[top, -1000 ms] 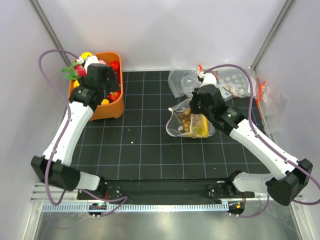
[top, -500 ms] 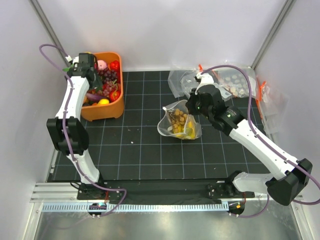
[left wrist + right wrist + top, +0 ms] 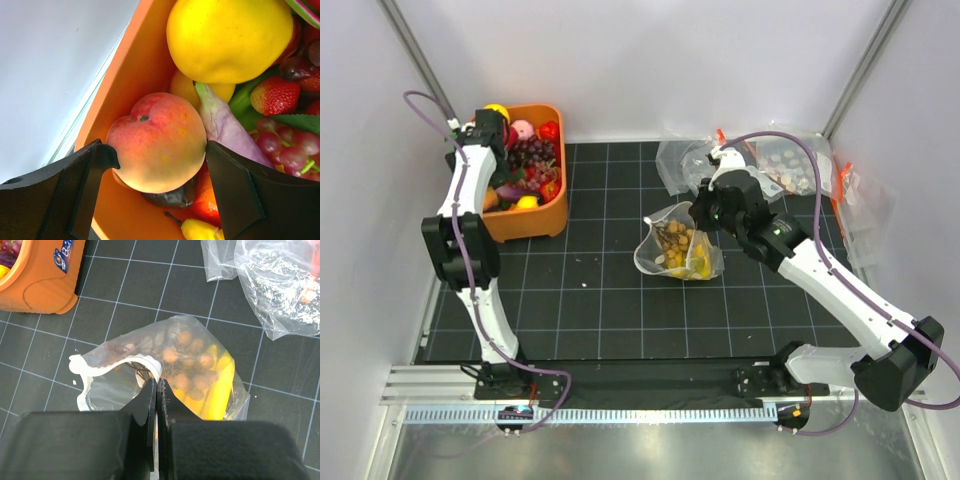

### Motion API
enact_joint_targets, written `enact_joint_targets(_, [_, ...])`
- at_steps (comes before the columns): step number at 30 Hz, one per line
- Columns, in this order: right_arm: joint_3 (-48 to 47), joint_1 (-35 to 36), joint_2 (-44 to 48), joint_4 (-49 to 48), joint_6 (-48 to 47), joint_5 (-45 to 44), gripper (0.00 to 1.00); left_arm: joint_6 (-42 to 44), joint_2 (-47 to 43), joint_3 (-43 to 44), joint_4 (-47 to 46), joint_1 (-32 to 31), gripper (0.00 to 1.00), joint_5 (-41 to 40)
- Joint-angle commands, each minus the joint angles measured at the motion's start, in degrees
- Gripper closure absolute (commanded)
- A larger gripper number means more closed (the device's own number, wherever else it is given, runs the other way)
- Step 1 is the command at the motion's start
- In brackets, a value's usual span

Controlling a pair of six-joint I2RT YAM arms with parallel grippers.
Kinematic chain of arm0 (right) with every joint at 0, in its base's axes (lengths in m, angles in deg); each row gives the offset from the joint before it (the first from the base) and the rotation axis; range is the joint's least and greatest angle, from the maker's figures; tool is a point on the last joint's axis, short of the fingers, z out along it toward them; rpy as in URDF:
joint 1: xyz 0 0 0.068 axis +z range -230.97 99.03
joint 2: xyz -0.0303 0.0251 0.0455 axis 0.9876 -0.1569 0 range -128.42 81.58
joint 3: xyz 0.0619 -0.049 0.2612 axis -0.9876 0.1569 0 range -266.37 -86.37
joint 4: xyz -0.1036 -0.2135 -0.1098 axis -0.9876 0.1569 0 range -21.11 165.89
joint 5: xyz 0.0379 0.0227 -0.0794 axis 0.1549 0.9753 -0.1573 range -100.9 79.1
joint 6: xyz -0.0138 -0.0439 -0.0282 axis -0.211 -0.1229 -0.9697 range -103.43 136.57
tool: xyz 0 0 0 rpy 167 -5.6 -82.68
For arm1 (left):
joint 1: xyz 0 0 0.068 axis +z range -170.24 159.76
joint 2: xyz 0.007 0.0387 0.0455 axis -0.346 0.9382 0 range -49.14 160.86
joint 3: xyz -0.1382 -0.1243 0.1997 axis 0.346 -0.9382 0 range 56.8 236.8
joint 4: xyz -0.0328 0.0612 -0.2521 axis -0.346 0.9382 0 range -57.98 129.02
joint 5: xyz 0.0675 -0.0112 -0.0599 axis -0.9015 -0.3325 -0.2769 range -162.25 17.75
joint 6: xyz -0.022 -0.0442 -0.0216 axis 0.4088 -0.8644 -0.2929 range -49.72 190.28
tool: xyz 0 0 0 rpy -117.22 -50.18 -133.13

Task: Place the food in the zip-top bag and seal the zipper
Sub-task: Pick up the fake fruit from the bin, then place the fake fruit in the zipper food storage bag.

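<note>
Peach [image 3: 157,142]: likely light, rigid, smooth, round; grip across widest middle. Left pincer [image 3: 161,152] jaws apart, flanking it. Right pincer [image 3: 157,385] clamped on flimsy zip-top bag [image 3: 110,377] rim.

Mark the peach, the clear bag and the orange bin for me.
peach [image 3: 157,142], left wrist view, middle of its skin.
bag [image 3: 172,357], right wrist view, clear wall over the brown balls.
orange bin [image 3: 525,222], top view, near outer wall.

The orange basket [image 3: 35,287] bears a small blue label [image 3: 64,260] whose pale lettering, starting with "B", is otherwise unreadable.
</note>
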Motion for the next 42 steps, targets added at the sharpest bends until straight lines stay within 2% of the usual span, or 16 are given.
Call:
enact_joint_targets(1, [-0.1, -0.1, 0.0, -3.5, -0.4, 0.7, 0.99, -0.1, 2.5, 2.3, 1.2, 0.3, 0.16, 1.0])
enact_joint_targets(4, [-0.1, -0.1, -0.3, -3.6, -0.4, 0.7, 0.99, -0.4, 2.9, 2.3, 1.7, 0.5, 0.12, -1.2])
enact_joint_targets(7, [-0.1, -0.1, -0.4, -4.0, -0.3, 0.9, 0.99, 0.3, 4.1, 3.0, 2.2, 0.8, 0.13, 0.7])
enact_joint_targets(10, [-0.1, -0.1, -0.5, -4.2, -0.1, 0.9, 0.99, 1.1, 5.4, 4.2, 3.4, 0.9, 0.33, 3.3])
enact_joint_targets(11, [0.0, -0.1, -0.6, -4.3, -0.1, 0.8, 0.99, 1.1, 5.3, 4.4, 4.0, 0.8, 0.49, 3.3])
enact_joint_targets(13, [0.0, -0.1, -0.8, -4.3, -0.1, 0.6, 0.99, 1.2, 2.9, 3.0, 3.0, -0.3, 0.65, 2.3])
enact_joint_targets(14, [0.1, -0.1, -0.8, -4.2, -0.1, 0.5, 0.99, 1.5, 1.6, 0.9, 1.0, -0.7, 0.66, 2.0])
enact_joint_targets(17, [0.1, -0.1, -1.1, -4.3, -0.1, 0.2, 0.99, 1.1, -4.4, -1.7, -1.0, -2.0, 0.67, 3.0])
enact_joint_targets(22, [0.1, -0.1, -1.5, -4.6, 0.2, 0.6, 0.99, 0.4, -14.1, -5.4, -6.5, -4.3, 0.67, 9.1])
enact_joint_targets(26, [-0.3, -0.2, -1.9, -4.6, 0.5, 0.7, 0.99, 0.0, -19.4, -7.9, -8.5, -8.5, 0.67, 10.0])
enact_joint_targets(29, [-0.5, -0.1, -2.1, -4.9, 0.6, 0.7, 0.99, -1.6, -24.4, -10.8, -11.5, -10.6, 0.67, 16.9])
enact_joint_targets(30, [-0.6, -0.1, -2.3, -4.8, 0.7, 0.7, 0.99, -2.3, -25.7, -11.8, -12.6, -11.1, 0.67, 21.9])
enact_joint_targets(33, [-0.9, -0.1, -2.6, -5.0, 1.0, 1.1, 0.99, -6.1, -31.6, -17.8, -18.8, -14.7, 0.67, 30.4])
enact_joint_targets(37, [-1.7, -0.1, -3.1, -4.9, 1.6, 0.9, 0.99, -10.4, -38.3, -27.6, -29.3, -25.5, 0.67, 33.2])
enact_joint_targets(42, [-3.2, -0.2, -4.1, -3.0, 3.1, -0.5, 0.99, -13.6, -42.8, -33.4, -37.9, -35.9, 0.68, 32.9])
